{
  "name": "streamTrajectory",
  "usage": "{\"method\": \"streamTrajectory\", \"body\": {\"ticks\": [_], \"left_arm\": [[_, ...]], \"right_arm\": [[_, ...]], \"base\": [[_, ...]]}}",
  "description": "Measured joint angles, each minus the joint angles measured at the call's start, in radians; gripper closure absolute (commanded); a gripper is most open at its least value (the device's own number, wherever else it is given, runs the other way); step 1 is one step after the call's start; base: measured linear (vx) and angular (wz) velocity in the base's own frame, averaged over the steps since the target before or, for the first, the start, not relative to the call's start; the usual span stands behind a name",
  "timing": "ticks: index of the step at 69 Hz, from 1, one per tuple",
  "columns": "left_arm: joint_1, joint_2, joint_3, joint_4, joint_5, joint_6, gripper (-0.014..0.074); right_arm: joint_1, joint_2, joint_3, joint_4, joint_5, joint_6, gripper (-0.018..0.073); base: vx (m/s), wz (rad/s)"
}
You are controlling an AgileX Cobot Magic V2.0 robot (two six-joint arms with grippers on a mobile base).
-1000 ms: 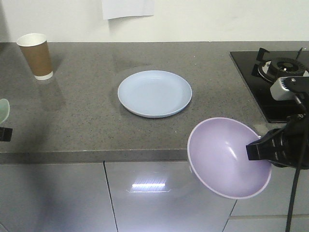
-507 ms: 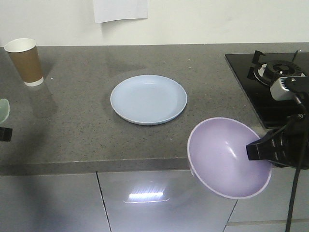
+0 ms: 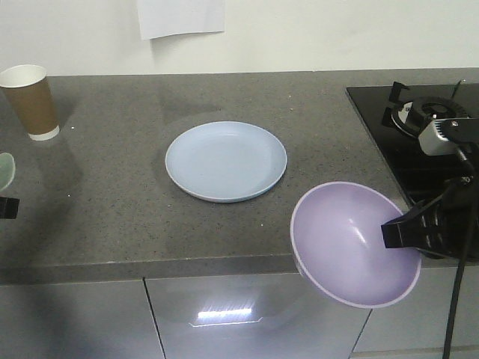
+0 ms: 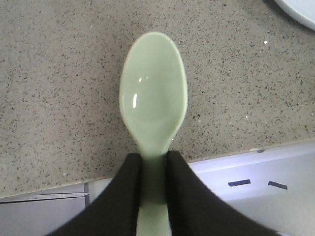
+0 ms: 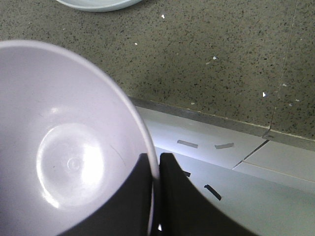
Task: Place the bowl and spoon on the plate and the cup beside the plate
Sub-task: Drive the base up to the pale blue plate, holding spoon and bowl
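Speckled grey countertop (image 3: 112,209) below white wall (image 3: 314,34), left pincer (image 4: 153,160) pinching spoon (image 4: 153,93), right pincer (image 5: 154,160) pinching bowl (image 5: 69,147)

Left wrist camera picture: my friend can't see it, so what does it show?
A pale green spoon is held by its handle in the black left gripper, above a grey speckled counter near its edge. A bit of the blue plate shows at the top right.
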Motion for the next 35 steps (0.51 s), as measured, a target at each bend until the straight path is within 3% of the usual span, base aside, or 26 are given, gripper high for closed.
{"method": "streamTrajectory", "body": {"ticks": [35], "left_arm": [[0.0, 0.0, 0.0, 0.0, 0.0, 0.0, 0.0541]], "right_arm": [[0.0, 0.0, 0.0, 0.0, 0.0, 0.0, 0.056]], "base": [[0.03, 0.02]]}}
